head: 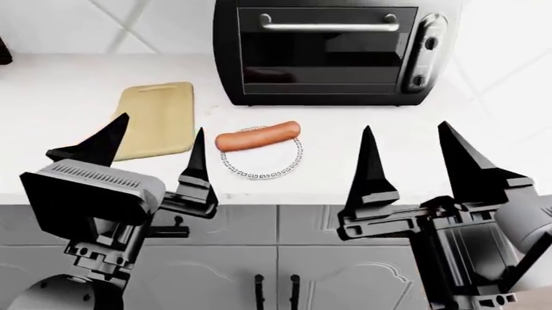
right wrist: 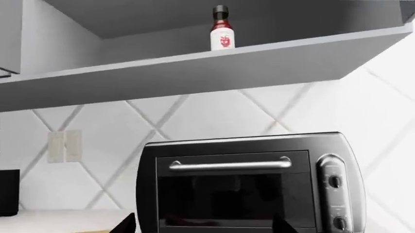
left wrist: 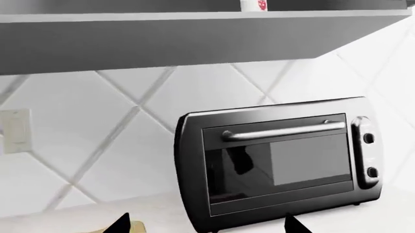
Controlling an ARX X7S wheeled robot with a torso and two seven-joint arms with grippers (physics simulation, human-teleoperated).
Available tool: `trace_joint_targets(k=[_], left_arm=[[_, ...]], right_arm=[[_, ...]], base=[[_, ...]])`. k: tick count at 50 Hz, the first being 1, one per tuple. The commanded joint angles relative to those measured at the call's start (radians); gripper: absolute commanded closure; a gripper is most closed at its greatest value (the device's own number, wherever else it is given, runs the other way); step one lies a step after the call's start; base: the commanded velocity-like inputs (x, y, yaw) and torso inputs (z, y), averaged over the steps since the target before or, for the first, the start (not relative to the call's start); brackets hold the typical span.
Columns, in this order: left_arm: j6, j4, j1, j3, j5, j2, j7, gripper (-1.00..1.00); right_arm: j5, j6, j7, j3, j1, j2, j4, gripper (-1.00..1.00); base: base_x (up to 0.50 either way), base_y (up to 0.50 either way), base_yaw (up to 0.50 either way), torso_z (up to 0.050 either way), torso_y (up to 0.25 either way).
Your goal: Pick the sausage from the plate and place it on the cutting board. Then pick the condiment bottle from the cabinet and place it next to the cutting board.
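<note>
The orange-red sausage (head: 258, 136) lies across the far rim of the small white plate (head: 269, 166) on the counter, in front of the toaster oven. The tan cutting board (head: 159, 118) lies left of the plate; a corner of the cutting board (left wrist: 135, 227) shows in the left wrist view. The condiment bottle (right wrist: 221, 28) stands upright on the cabinet shelf above the oven; its label (left wrist: 253, 5) peeks over the shelf edge. My left gripper (head: 155, 150) and right gripper (head: 412, 158) hover open and empty at the counter's front edge, either side of the plate.
A black toaster oven (head: 329, 50) stands at the back of the counter against the tiled wall. The grey cabinet shelf (right wrist: 214, 65) overhangs it. A wall outlet (left wrist: 15, 131) sits to the left. Cupboard doors (head: 278, 271) run below the counter edge.
</note>
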Motion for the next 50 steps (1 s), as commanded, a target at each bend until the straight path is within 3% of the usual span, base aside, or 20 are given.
trace_joint_targets(k=[1,14,20,24,31,37,43,50], left_arm=[[-0.006,0.009,-0.001,0.017,-0.003,-0.013,-0.002,-1.00],[-0.012,0.026,0.003,0.005,-0.047,-0.011,0.009,-1.00],[-0.136,0.036,-0.041,-0.053,-0.185,0.028,0.010,-1.00],[-0.241,0.067,-0.137,-0.070,-0.303,0.035,0.031,-1.00],[-0.643,-0.012,-0.547,-0.044,-0.583,-0.064,0.124,-1.00],[-0.772,-0.233,-0.823,0.193,-0.593,-0.160,0.238,-1.00],[-0.695,-0.413,-1.047,0.575,-0.493,-0.271,0.451,-1.00],[-0.586,-0.598,-1.173,0.776,-0.402,-0.293,0.611,-1.00]], right_arm=[[0.031,-0.042,0.092,-0.068,0.015,0.084,-0.007,-1.00],[0.024,-0.099,0.155,-0.145,0.029,0.159,-0.004,-1.00],[0.050,-0.131,0.173,-0.149,0.027,0.177,-0.001,-1.00],[0.068,-0.151,0.181,-0.157,0.029,0.187,-0.005,-1.00],[0.117,-0.220,0.173,-0.128,0.002,0.202,0.014,-1.00],[0.148,-0.249,0.193,-0.084,-0.022,0.231,0.003,-1.00],[0.175,-0.312,0.230,-0.050,-0.055,0.284,-0.006,-1.00],[0.175,-0.324,0.240,-0.070,-0.049,0.292,0.009,-1.00]], base=[[0.31,0.46,0.00,0.000,0.000],[0.44,0.30,0.00,0.000,0.000],[0.50,0.11,0.00,0.000,0.000],[0.12,0.00,0.00,0.000,0.000],[0.00,0.00,0.00,0.000,0.000],[0.00,0.00,0.00,0.000,0.000],[0.00,0.00,0.00,0.000,0.000],[0.00,0.00,0.00,0.000,0.000]])
